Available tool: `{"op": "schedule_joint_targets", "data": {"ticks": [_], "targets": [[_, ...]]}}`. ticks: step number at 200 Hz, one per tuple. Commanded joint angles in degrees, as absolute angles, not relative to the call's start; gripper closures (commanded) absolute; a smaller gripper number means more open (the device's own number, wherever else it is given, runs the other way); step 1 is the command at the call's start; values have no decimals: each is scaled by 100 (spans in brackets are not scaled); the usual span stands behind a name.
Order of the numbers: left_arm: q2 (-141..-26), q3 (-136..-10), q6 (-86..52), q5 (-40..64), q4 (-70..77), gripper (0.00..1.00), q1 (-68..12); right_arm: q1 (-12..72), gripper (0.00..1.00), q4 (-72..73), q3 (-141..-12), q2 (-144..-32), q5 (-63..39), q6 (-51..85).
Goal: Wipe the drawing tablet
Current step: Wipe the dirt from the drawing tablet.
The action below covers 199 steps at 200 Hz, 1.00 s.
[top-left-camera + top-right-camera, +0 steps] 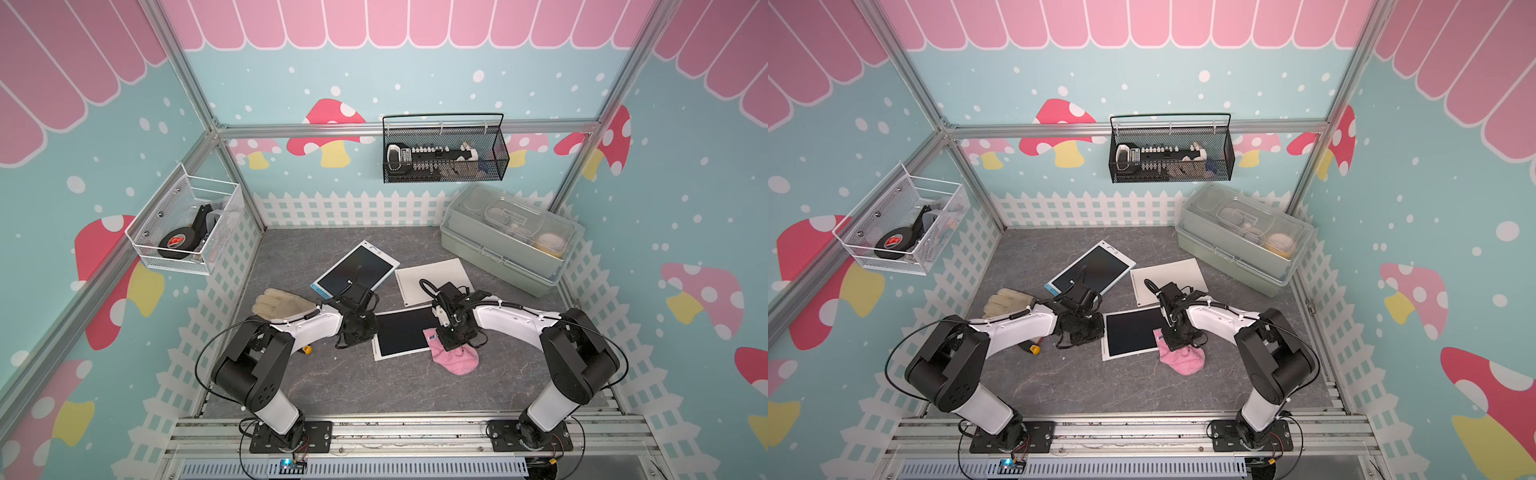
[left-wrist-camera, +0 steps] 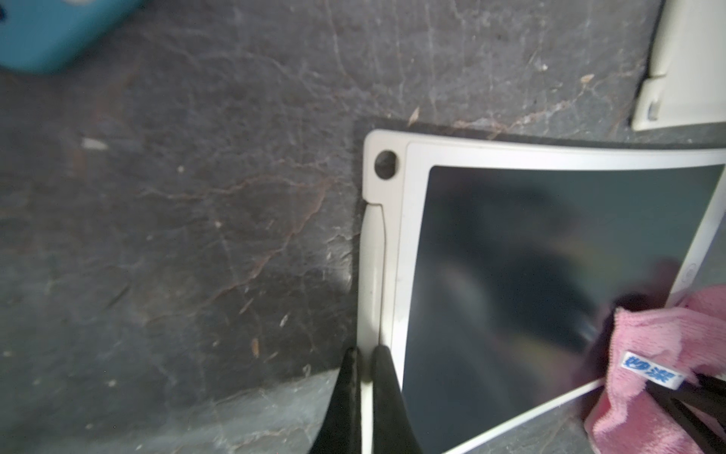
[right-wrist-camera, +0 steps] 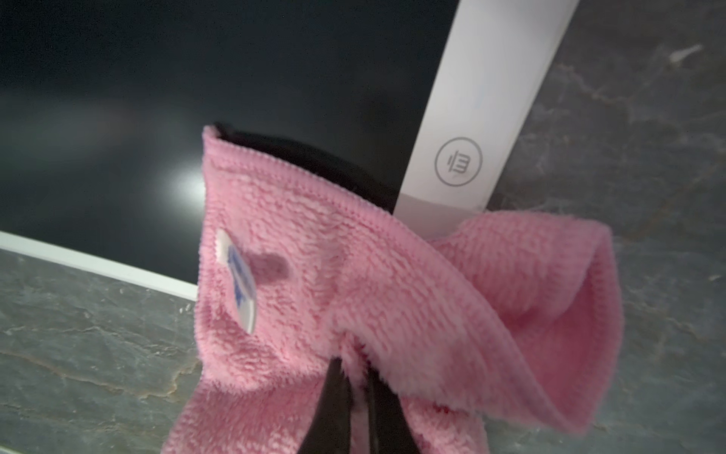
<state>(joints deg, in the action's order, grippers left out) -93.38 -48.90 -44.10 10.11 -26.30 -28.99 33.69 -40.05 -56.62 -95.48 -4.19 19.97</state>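
One white-framed drawing tablet (image 1: 401, 334) lies at the centre front of the table (image 1: 332, 382). The left hand (image 2: 365, 353) is clenched on its edge, and the right hand (image 3: 355, 361) is grasping one pink cloth (image 3: 353, 275) at the tablet's corner. The cloth's white tag (image 2: 650, 371) bears blue characters, unreadable. One blue-framed tablet (image 1: 355, 270) and one glove (image 1: 282, 303) lie nearby.

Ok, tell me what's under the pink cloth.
The pink cloth, pinched in the right hand, drapes over a corner of the drawing tablet and the grey tabletop beside it. The corner itself is covered, so its state is hidden.
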Motion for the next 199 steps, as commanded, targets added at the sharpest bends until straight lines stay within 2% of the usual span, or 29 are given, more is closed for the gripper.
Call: {"op": "schedule_joint_targets", "data": {"ticks": [1,21,45,60,72,107,145,168,199], "targets": [[-9760,-4632,-4365,635,-3296,98,-2874,2810,100,-4502,-5260,-9690,-278,2109],[-9783,-4632,-4380,632,-3291,98,-2883,2885,100,-4525,-5447,-9727,-388,2104],[-9818,-4648,-4361,650,-3278,98,-2882,3685,100,-4560,-5893,-9992,-426,2306],[-9809,-4667,-4360,641,-3290,98,-2877,3795,100,-4514,-5927,-10033,-458,2410],[-9795,-4666,-4367,632,-3295,98,-2881,3514,100,-4443,-5754,-9934,-427,2437],[-9779,-4642,-4364,624,-3290,98,-2883,1877,100,-4642,-5304,-9331,-2,2235],[-9671,-4612,-4351,605,-3287,98,-2880,1268,100,-4857,-5394,-8240,789,2264],[-9663,-4632,-4342,606,-3287,98,-2874,1424,100,-4283,-5097,-7726,723,2422],[-9682,-4619,-4319,662,-3255,98,-2873,2413,100,-2926,-4503,-7161,1131,2667]]}}
